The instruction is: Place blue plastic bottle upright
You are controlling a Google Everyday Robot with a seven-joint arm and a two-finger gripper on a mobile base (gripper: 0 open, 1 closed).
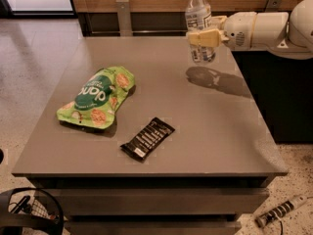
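Note:
The clear plastic bottle (198,14) with a white cap and white label is upright, held in the air above the far right part of the grey table (161,136). My gripper (204,37) reaches in from the right and is shut on the bottle's middle. The bottle's base hangs a little above the tabletop, with its shadow (215,80) on the surface below and to the right.
A green snack bag (97,98) lies on the left of the table. A black snack bar (147,138) lies near the middle front. A dark cabinet (283,97) stands right of the table. A wall and a metal post (123,16) are behind it.

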